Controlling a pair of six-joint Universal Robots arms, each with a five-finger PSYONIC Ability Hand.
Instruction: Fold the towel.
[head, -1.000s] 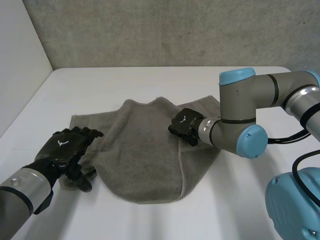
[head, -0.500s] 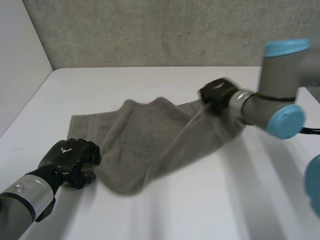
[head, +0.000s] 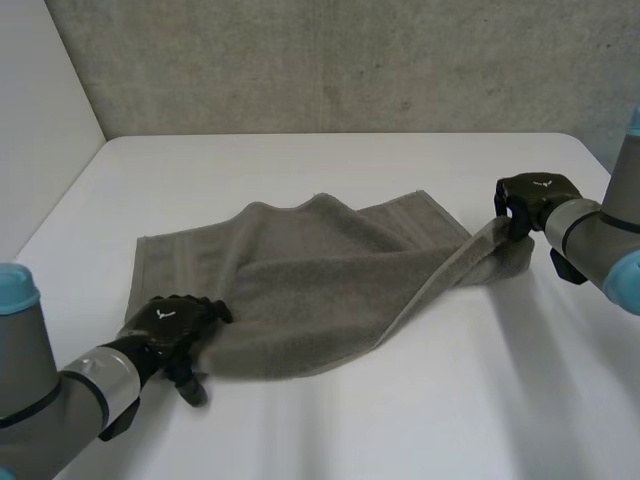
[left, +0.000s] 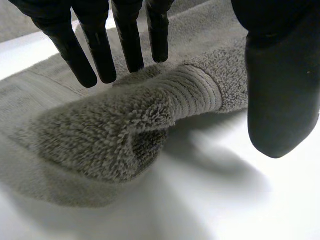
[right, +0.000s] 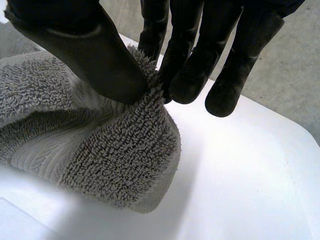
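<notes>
Towel (head: 330, 270), maybe corner, pinched, right robot hand (head: 533, 193)

So, counted up: one towel (head: 320, 280) is seen, a single grey piece spread across one white table (head: 330, 420). Two black hands are counted, a left hand (head: 170, 325) and a right hand (head: 530, 200). Each is carried by its own arm, so two arms are tallied too, the left arm (head: 60, 400) and the right arm (head: 590, 235). One grey wall (head: 350, 60) is counted behind the table, and one pale panel (head: 40, 130) beside it.
</notes>
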